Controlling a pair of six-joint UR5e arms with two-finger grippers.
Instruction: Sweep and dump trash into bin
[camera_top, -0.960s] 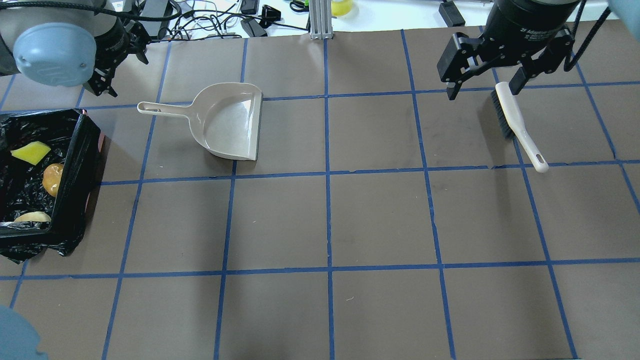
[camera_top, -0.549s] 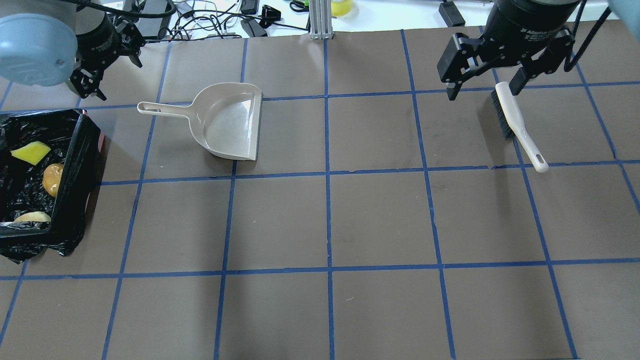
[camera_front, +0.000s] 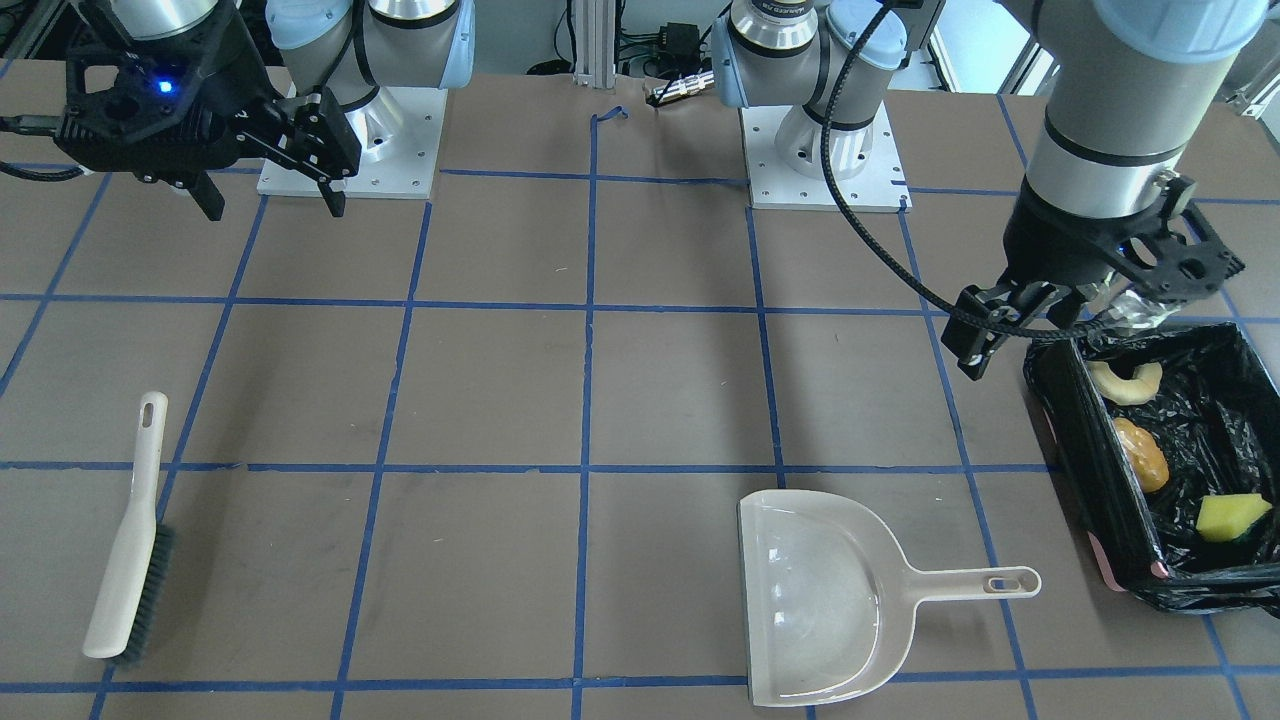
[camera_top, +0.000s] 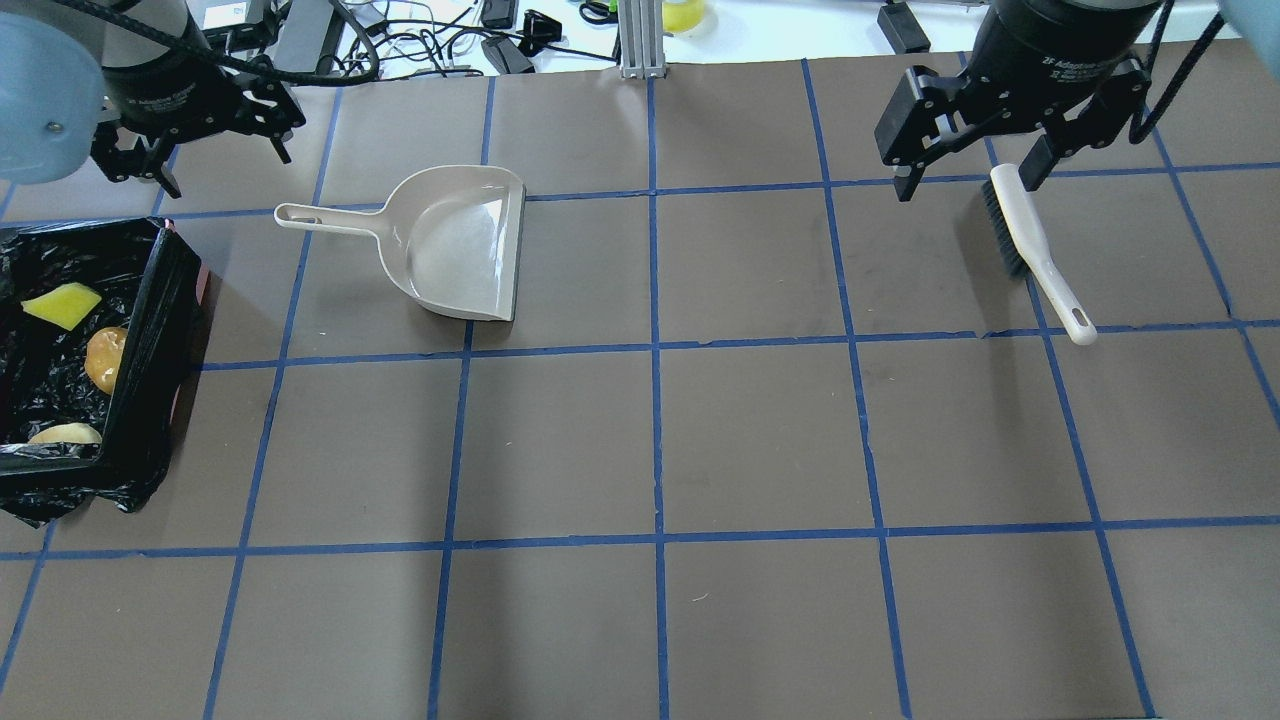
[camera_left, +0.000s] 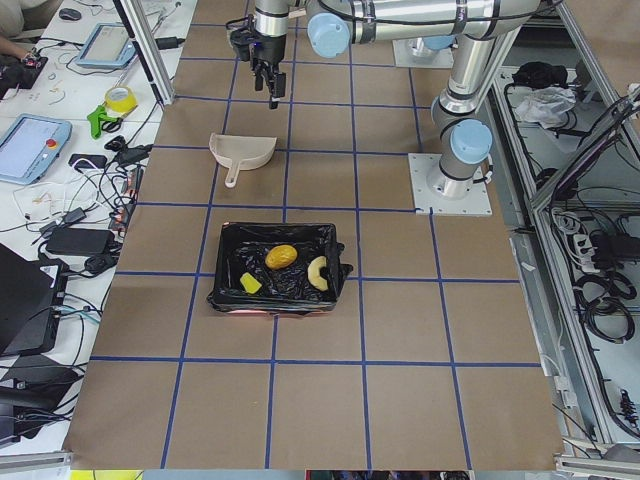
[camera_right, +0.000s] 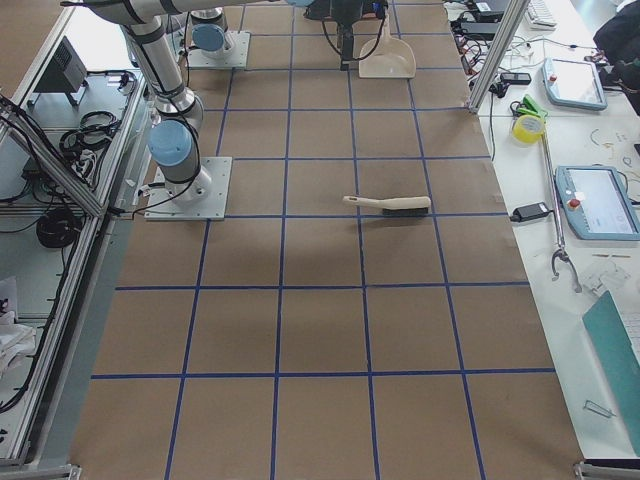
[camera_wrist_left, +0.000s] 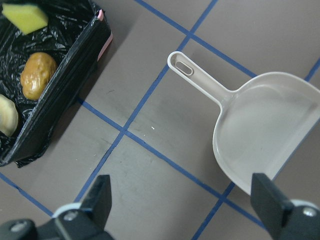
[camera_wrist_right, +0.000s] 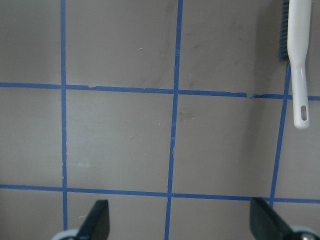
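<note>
**All three bits of trash lie in the bin; both tools lie free on the table**

In the overhead view the bin (camera_top: 150, 330) sits at 9 o'clock on the table, well in from its edge. Inside it lie the trash: a yellow sponge wedge (camera_top: 60, 304), a golden-brown lump (camera_top: 104, 358) and a curved tan bread piece (camera_top: 66, 434), each apart from the others on the black liner. Judged from that, the dumping looks done.

The left gripper (camera_top: 228, 165) hangs at 11 o'clock, beyond the bin and beside the dustpan's handle, its jaws spread wide with nothing between them. The right gripper (camera_top: 968, 172) hangs at 1 o'clock over the bristle end of the brush (camera_top: 1030, 245), its jaws likewise wide and empty.

The dustpan (camera_top: 455, 245) lies flat at 11 o'clock with its handle pointing to 9. It is probably light, stiff and slick. A pinch across the handle near the neck would likely tip it least.

The brush should be rigid along its pale back, and mid-handle is the safer hold. The sponge would squash and the lump would probably roll. The liner looks limp, so it gives no firm hold
</note>
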